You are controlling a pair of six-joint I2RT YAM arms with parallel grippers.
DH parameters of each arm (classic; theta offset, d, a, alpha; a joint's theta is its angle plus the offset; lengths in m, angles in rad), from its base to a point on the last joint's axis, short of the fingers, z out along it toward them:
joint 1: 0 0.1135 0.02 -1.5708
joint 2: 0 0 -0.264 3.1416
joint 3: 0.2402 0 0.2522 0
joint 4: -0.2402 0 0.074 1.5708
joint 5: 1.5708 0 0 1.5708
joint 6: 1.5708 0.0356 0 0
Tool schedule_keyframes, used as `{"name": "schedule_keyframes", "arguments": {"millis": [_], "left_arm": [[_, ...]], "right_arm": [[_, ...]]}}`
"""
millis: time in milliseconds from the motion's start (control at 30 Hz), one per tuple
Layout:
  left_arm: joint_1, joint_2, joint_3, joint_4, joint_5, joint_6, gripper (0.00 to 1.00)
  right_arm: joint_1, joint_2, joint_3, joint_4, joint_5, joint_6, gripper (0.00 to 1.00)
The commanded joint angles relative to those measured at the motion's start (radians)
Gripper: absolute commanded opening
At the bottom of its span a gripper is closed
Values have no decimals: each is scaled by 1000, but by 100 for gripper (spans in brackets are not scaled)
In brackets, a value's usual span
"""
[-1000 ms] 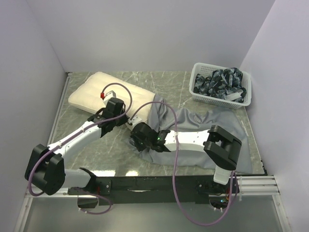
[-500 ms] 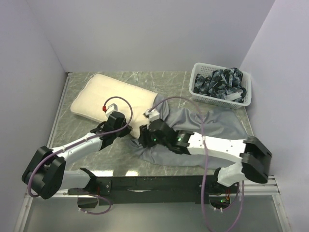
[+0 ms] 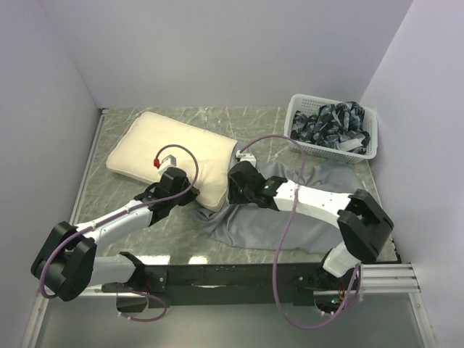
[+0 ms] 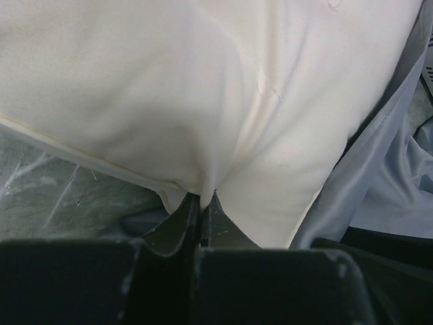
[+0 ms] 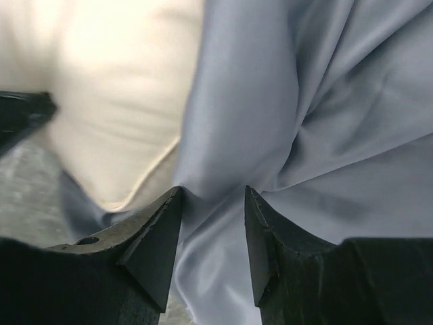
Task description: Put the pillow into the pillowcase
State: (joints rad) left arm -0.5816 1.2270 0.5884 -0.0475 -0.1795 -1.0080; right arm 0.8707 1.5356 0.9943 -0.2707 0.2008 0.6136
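Note:
The cream pillow (image 3: 167,148) lies at the back left of the table; it fills the left wrist view (image 4: 203,88). My left gripper (image 3: 193,199) (image 4: 201,196) is shut, pinching a fold of the pillow's near right corner. The grey pillowcase (image 3: 304,206) lies crumpled to the right, its edge against that corner (image 4: 379,196). My right gripper (image 3: 233,190) (image 5: 213,193) is open at the pillow's right end. Its fingertips press into the pillowcase (image 5: 325,101), and a fold bulges between them. The pillow (image 5: 115,101) shows just left of them.
A white basket (image 3: 297,109) of dark patterned cloth stands at the back right corner. Pale walls close in the left, back and right sides. The marble tabletop (image 3: 145,235) is bare in front of the pillow. A black rail (image 3: 239,275) runs along the near edge.
The right arm has swung from the pillowcase's near left edge up to the pillow's right end, and its jaws have opened. The pillow's near corner has shifted toward me with the left gripper.

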Motion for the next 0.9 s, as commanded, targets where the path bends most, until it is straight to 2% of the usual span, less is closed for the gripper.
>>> {"name": "schedule_keyframes", "arguments": {"millis": [0, 33, 133, 233, 400, 567, 700, 800, 833, 867], "left_arm": [[-17, -24, 2, 23, 63, 0, 1], [-17, -23, 7, 23, 64, 5, 1], [-18, -24, 16, 21, 61, 11, 1], [-18, -14, 33, 21, 71, 22, 1], [-20, 6, 59, 35, 89, 22, 1], [-98, 6, 87, 34, 74, -6, 1], [-149, -24, 53, 75, 69, -85, 1], [-168, -63, 5, 77, 52, -136, 2], [-178, -76, -22, 74, 48, -148, 7], [-182, -105, -35, 52, 26, -159, 9]], "right_arm": [[4, 69, 52, -13, -15, 17, 48], [4, 73, 62, -21, -18, 14, 36], [10, 28, 93, -33, -29, 11, 12], [40, -29, 153, -53, -63, 5, 6], [97, -71, 207, -36, -112, 23, 3], [91, -29, 225, -22, -126, 38, 2], [68, -6, 185, 5, -118, 52, 2], [44, -18, 116, 11, -80, 63, 3], [40, -25, 87, 10, -69, 64, 7], [39, -41, 78, 7, -57, 63, 10]]}}
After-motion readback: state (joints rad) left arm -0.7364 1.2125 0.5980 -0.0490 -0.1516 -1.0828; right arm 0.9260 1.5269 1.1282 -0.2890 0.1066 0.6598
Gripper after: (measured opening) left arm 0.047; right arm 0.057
